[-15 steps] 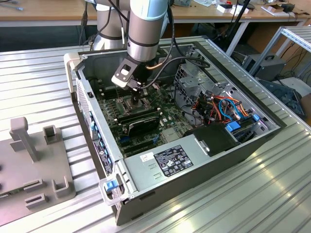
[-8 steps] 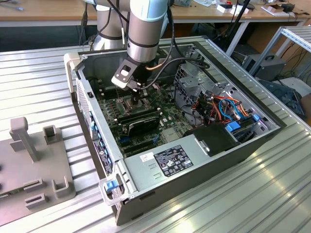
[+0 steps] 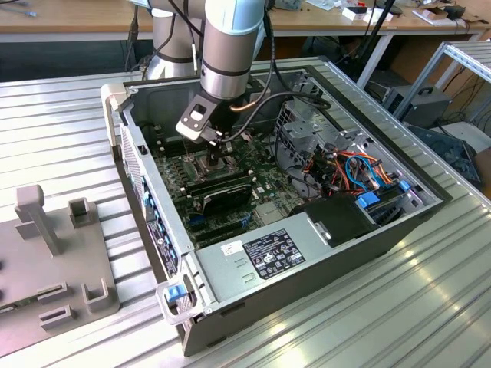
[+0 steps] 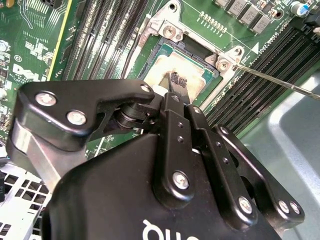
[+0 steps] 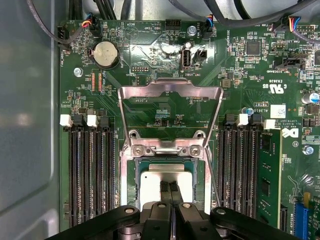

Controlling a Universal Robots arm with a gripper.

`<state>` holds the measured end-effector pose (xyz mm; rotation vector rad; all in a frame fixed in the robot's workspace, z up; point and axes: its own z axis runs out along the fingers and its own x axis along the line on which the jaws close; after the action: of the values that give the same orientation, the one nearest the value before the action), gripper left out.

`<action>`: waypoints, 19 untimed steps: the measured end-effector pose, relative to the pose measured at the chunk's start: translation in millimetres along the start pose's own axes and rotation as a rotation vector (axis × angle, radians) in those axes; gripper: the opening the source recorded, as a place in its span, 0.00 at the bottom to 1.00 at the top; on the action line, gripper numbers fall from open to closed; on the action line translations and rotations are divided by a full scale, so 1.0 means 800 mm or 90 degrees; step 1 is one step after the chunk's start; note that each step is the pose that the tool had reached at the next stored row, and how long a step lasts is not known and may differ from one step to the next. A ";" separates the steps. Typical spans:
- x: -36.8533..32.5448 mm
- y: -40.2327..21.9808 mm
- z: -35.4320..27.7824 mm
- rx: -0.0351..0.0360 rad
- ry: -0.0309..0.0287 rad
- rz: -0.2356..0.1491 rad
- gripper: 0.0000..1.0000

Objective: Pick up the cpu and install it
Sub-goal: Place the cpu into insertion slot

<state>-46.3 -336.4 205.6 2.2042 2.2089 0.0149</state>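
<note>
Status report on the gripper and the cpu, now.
Gripper shut, tips over the cpu. Cpu lies in the socket, hinged frame open. Nothing in the way.

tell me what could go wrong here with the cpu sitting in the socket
The black hand sits, tips together, right over the flat silver-grey square cpu; a sideways nudge might shift it askew. The hinged shiny metal socket frame stands open, so nothing clamps the cpu yet.
</note>
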 end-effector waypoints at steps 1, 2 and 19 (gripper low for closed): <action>0.0000 0.0000 0.0003 0.0000 -0.0001 0.000 0.11; 0.0000 0.0000 0.0003 0.0001 -0.0001 0.000 0.11; 0.0000 0.0000 0.0018 0.0001 -0.0002 0.000 0.11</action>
<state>-46.3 -336.5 204.2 2.2041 2.2089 0.0144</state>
